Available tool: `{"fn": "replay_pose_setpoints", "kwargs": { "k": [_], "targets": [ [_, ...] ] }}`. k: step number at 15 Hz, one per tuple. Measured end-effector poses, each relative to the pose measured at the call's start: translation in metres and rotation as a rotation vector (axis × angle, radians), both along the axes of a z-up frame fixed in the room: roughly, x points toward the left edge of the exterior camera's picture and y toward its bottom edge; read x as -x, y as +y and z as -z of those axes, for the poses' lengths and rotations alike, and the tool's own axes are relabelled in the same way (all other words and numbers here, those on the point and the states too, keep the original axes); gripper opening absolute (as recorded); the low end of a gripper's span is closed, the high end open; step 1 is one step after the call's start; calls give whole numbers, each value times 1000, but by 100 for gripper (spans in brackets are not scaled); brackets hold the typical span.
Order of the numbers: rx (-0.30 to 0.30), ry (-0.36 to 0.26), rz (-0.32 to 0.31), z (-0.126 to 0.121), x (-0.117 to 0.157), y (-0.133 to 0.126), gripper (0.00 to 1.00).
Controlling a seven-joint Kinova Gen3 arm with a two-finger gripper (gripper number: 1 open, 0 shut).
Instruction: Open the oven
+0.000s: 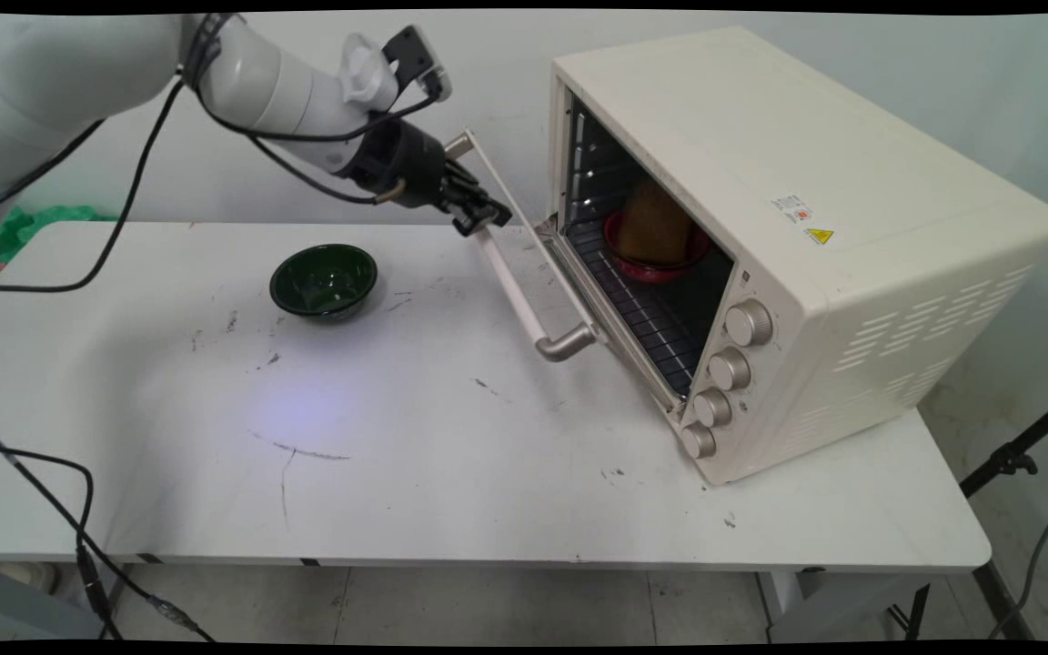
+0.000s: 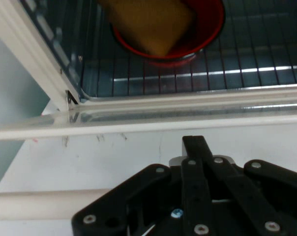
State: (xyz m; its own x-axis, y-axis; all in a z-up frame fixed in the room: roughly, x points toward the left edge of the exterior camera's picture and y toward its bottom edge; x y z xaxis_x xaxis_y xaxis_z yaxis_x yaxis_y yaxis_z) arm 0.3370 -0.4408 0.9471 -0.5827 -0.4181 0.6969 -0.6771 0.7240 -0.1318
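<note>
The black gripper [image 1: 478,216] sat at the upper part of the half-lowered oven door [image 1: 524,264], beside the door's handle bar [image 1: 510,282] — its fingers looked closed together, though whether they pinched the door could not be told. Inside the cream toaster oven [image 1: 788,236], at about 3 o'clock from the gripper, a red bowl [image 1: 660,259] holding a brown loaf-like item [image 2: 153,24] rested on the wire rack [image 2: 247,69]. A dark green bowl [image 1: 323,280] stood on the white table [image 1: 451,473] at about 8 o'clock from the gripper — well apart from the oven.
</note>
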Motion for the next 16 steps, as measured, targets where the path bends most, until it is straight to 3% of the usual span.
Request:
{"fn": "replay_pose_setpoints", "kwargs": {
  "k": [16],
  "targets": [
    [6, 50, -12, 79, -64, 24, 0]
  ]
}}
